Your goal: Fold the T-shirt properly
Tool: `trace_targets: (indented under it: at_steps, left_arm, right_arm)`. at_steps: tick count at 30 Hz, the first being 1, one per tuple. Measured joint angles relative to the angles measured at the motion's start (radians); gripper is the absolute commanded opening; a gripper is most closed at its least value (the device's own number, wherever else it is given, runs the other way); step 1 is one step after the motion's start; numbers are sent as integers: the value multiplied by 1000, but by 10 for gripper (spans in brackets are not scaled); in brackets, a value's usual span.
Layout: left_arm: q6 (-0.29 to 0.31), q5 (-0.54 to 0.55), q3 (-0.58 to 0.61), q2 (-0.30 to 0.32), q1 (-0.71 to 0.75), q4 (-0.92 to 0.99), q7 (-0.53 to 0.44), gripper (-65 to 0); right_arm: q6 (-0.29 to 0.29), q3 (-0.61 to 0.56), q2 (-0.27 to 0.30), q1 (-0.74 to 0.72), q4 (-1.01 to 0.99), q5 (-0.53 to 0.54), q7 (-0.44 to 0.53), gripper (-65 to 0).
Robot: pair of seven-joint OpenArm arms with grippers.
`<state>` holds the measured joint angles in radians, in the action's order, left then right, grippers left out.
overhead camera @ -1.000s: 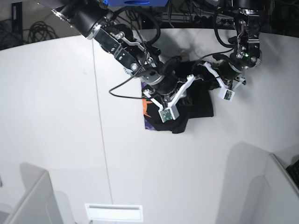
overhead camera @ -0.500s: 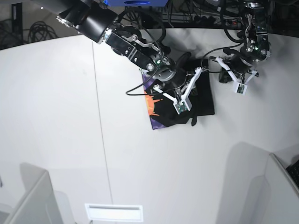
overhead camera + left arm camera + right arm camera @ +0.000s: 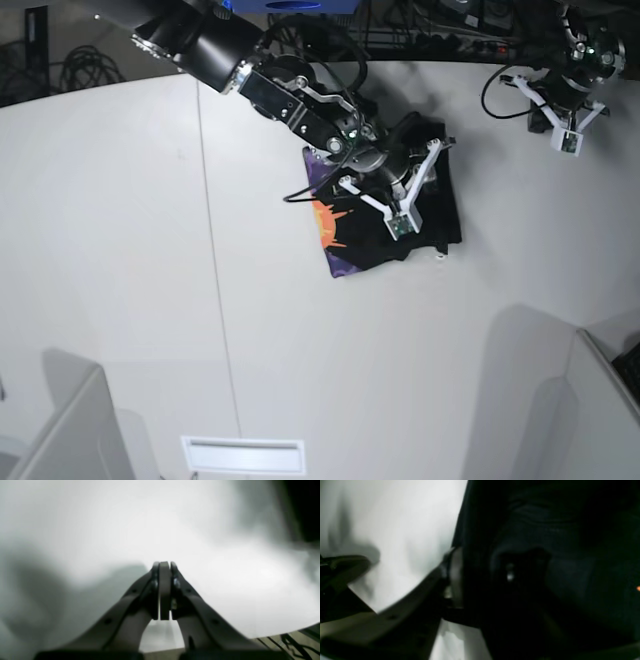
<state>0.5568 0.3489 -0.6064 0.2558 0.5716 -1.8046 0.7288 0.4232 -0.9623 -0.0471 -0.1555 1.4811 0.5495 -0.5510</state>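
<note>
The right gripper (image 3: 421, 178) hung over the shirt (image 3: 345, 240), fingers apart; the left gripper (image 3: 164, 566), at 2 o'clock, was closed, empty.

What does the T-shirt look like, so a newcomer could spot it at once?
On the white table, look toward the far middle, beneath the right gripper. The T-shirt is the dark, folded bundle there. An orange sunburst on purple shows along one edge; nothing else on the table is coloured.

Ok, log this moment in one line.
T-shirt: folded on table, print showing | right gripper: open over it | left gripper: shut, empty, off shirt
</note>
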Motion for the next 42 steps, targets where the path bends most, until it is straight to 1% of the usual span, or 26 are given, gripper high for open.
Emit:
trace_targets:
  at_steps: [2,3,7,10,12,14,20,21,22,23,25,26,27,29,30,31,32,33,34,35,37,39,42]
  left_arm:
    - [1,2,-33,0,-1,0,-6,-650]
    - [1,5,-49,-1,-1,0,-6,-650]
    - [-3,3,-102,0,-1,0,-6,-650]
    - [-2,4,-105,-1,-1,0,-6,-650]
    - [1,4,-104,0,-1,0,-6,-650]
    - [1,4,-103,-1,-1,0,-6,-650]
    - [1,4,-100,-1,-3,0,-6,-650]
    - [1,4,-100,-1,-3,0,-5,-650]
    - [1,4,-100,0,-3,0,-5,-650]
    - [1,4,-100,0,-4,0,-6,-650]
    - [1,4,-100,0,-4,0,-5,-650]
    - [1,4,-100,-1,-5,0,-6,-650]
    - [1,4,-100,-1,-6,0,-6,-650]
    - [1,4,-100,0,-6,0,-4,-650]
    - [1,4,-101,0,-5,0,-3,-650]
    - [1,4,-101,-1,-5,0,-3,-650]
    - [1,5,-102,-1,-5,0,-3,-650]
    - [1,4,-101,-1,-6,0,-3,-650]
    - [1,5,-102,-1,-5,0,-3,-650]
    - [1,5,-101,-2,-5,0,-3,-650]
    - [1,4,-102,-1,-1,0,-3,-650]
    - [1,4,-102,-2,-1,0,-3,-650]
    - [1,3,-104,-19,-2,-1,-5,-650]
  right_arm:
    - [0,0,0,1,4,0,0,-339]
    - [0,0,0,1,4,0,0,-333]
    - [0,0,-11,1,5,-1,1,-323]
    - [0,-8,-26,-4,5,-1,-10,-321]
    - [0,-64,-23,-39,4,-4,-64,-321]
    - [0,-128,-24,-72,4,-4,-63,-321]
    - [-2,-208,-46,-108,2,3,-72,-321]
    - [-7,-232,-47,-122,2,2,-68,-321]
    - [-47,-251,-47,-134,4,1,-70,-321]
    - [-102,-265,-49,-138,9,2,-72,-321]
    - [-171,-272,-49,-133,53,8,-79,-329]
    - [-185,-272,-42,-131,84,8,-78,-330]
    - [-183,-272,-28,-131,115,8,-71,-330]
    - [-153,-256,26,-131,192,6,-72,-333]
    - [-116,-224,58,-122,234,14,-85,-350]
    - [-77,-184,90,-113,279,5,-84,-392]
    - [-37,-141,121,-103,327,-3,-77,-450]
    - [-16,-94,144,-95,362,-3,-67,-512]
    - [-3,-47,160,-84,386,-3,-66,-590]
    - [0,-4,172,-77,394,-8,-63,-650]
    - [-1,64,186,-53,393,-3,-66,-650]
    - [-4,123,187,-26,370,1,-71,-650]
    - [-3,150,186,-29,294,-3,-64,-650]
